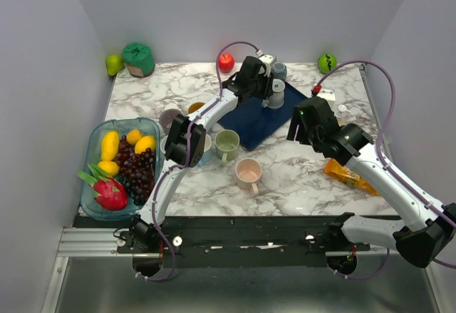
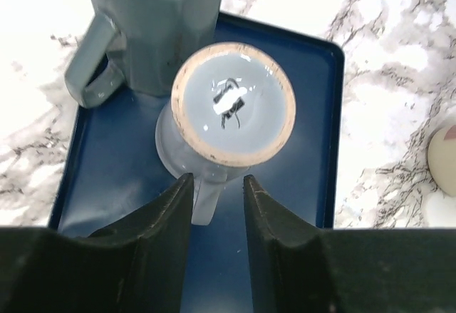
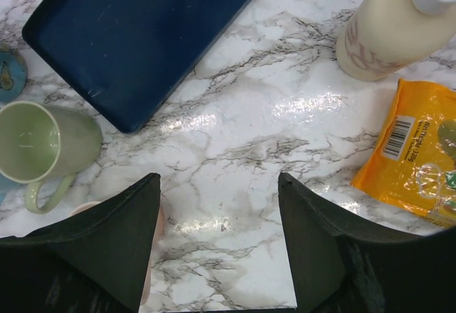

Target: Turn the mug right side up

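Note:
A pale blue-grey mug (image 2: 235, 103) stands upside down on the blue tray (image 2: 107, 177), its unglazed foot ring facing up; in the top view it (image 1: 276, 100) sits at the tray's (image 1: 265, 126) far end. My left gripper (image 2: 217, 181) hovers at it, open a little. The mug's handle lies between the fingers, against the left one and with a gap to the right one. A darker grey mug (image 2: 160, 21) stands just behind it. My right gripper (image 3: 219, 185) (image 1: 305, 124) is open and empty above bare marble, right of the tray.
A green mug (image 1: 226, 144) and a pink mug (image 1: 249, 175) stand in front of the tray. A fruit bowl (image 1: 117, 163) is at the left. An orange packet (image 3: 413, 149) and a cream bottle (image 3: 388, 24) are at the right. A red apple (image 1: 226, 62) lies at the back.

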Robot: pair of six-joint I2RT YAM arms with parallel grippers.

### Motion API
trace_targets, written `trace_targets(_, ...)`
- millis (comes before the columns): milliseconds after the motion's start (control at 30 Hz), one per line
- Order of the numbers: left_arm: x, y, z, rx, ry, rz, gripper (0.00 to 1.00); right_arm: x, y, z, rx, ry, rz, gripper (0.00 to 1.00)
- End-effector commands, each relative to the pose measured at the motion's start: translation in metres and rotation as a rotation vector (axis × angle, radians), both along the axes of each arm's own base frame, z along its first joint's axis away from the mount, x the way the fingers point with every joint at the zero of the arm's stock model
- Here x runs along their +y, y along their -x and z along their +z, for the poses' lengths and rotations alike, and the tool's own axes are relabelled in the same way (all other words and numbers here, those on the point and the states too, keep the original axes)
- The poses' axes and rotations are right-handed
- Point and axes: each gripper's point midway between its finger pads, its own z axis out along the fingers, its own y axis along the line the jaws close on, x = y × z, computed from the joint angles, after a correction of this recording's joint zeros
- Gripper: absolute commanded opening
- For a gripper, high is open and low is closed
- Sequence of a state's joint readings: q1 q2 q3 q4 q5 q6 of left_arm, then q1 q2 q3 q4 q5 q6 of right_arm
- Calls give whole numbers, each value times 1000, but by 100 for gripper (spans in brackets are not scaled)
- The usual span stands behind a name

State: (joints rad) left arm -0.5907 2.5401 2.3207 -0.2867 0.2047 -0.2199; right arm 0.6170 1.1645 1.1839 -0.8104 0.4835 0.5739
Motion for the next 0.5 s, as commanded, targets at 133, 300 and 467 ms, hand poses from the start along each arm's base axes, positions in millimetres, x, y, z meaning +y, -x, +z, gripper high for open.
trace_targets(133,-2,1,-14,16,-21,-1,52,-9,2,-4,16,34,-14,73)
trace_targets(300,-2,-1,-17,15,-33,22,61,-11,4,-4,16,31,-20,73)
trace_targets(467,-5,4,-34,50,-36,15,63,-14,7,-3,14,29,-27,73)
